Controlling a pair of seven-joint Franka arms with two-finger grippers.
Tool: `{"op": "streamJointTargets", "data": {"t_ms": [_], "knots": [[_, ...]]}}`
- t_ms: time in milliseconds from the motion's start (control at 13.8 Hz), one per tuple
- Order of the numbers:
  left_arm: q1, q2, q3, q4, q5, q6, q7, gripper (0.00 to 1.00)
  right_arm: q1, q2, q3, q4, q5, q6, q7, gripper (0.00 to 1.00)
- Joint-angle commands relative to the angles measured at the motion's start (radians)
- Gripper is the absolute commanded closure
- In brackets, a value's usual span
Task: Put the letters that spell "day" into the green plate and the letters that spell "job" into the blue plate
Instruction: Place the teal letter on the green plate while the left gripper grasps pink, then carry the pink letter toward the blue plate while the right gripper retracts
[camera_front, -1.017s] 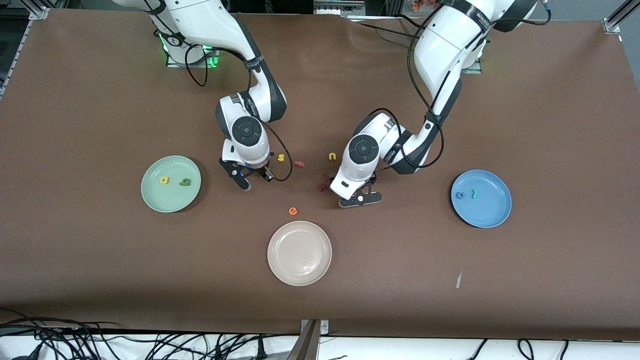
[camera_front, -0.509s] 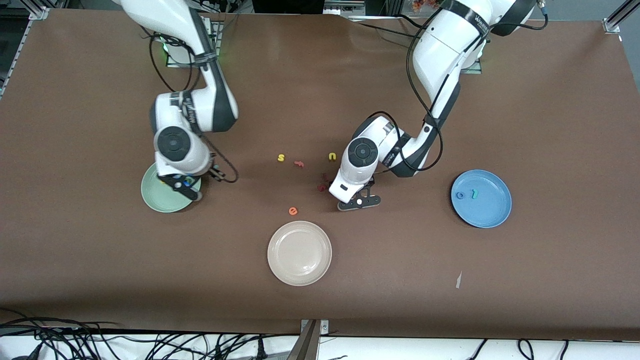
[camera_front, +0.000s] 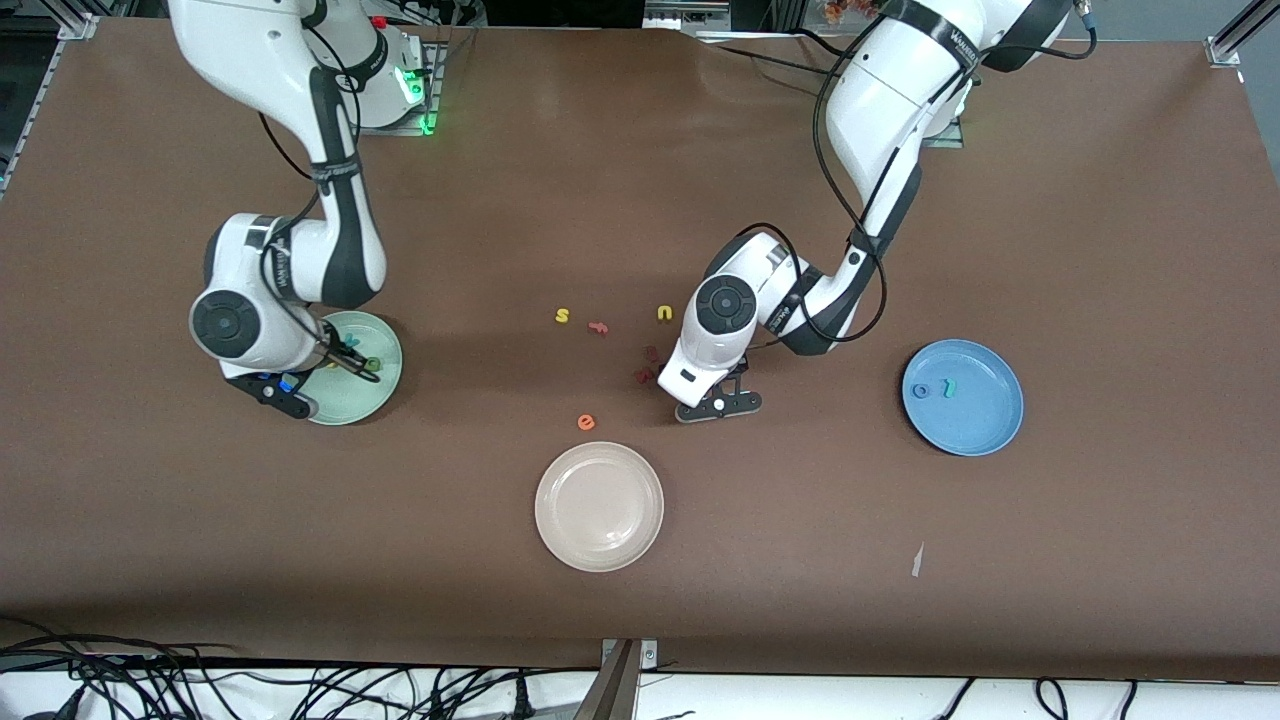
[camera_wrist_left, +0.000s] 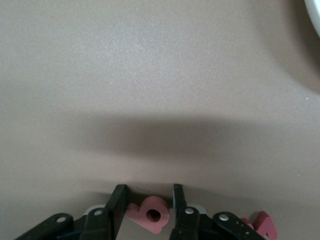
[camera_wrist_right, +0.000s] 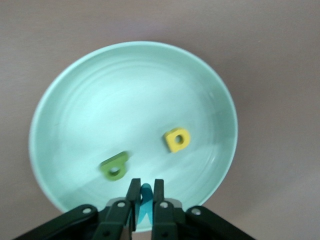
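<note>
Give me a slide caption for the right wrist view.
Right pincer, shut on teal y, hangs over green plate holding yellow and dark green letters.

In the front view the right arm's wrist hides part of the round pale mint-green plate (camera_front: 385, 385), and we cannot read the small foam letters in it there. In the right wrist view the teal foam piece (camera_wrist_right: 145, 205) pinched between the right gripper (camera_wrist_right: 145, 202) fingers shows only as a sliver, its shape hidden. In the left wrist view the salmon-pink foam letter (camera_wrist_left: 150, 214) between the left gripper (camera_wrist_left: 148, 212) fingers lies just above the picture's bottom edge, which cuts off the dark red foam piece (camera_wrist_left: 262, 225) beside that claw.
</note>
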Motion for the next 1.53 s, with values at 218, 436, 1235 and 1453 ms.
{"op": "streamJointTargets", "data": {"t_ms": [218,436,1235,1453], "knots": [[-0.019,0.013,0.008,0.017,0.03,-0.006,-0.007,0.59,0.008,-0.026,0.004,0.105,0.024,-0.144,-0.029,0.0],[-0.025,0.013,0.008,0.015,0.03,-0.006,-0.007,0.62,0.008,-0.058,-0.038,0.195,0.018,-0.247,-0.073,0.0],[0.006,-0.014,0.008,0.026,0.029,-0.081,0.073,0.71,-0.044,-0.102,-0.114,0.502,0.026,-0.384,-0.414,0.0],[0.047,-0.048,0.002,0.028,0.018,-0.15,0.139,0.72,-0.253,-0.173,0.176,0.498,-0.097,-0.384,-0.413,0.0]]}}
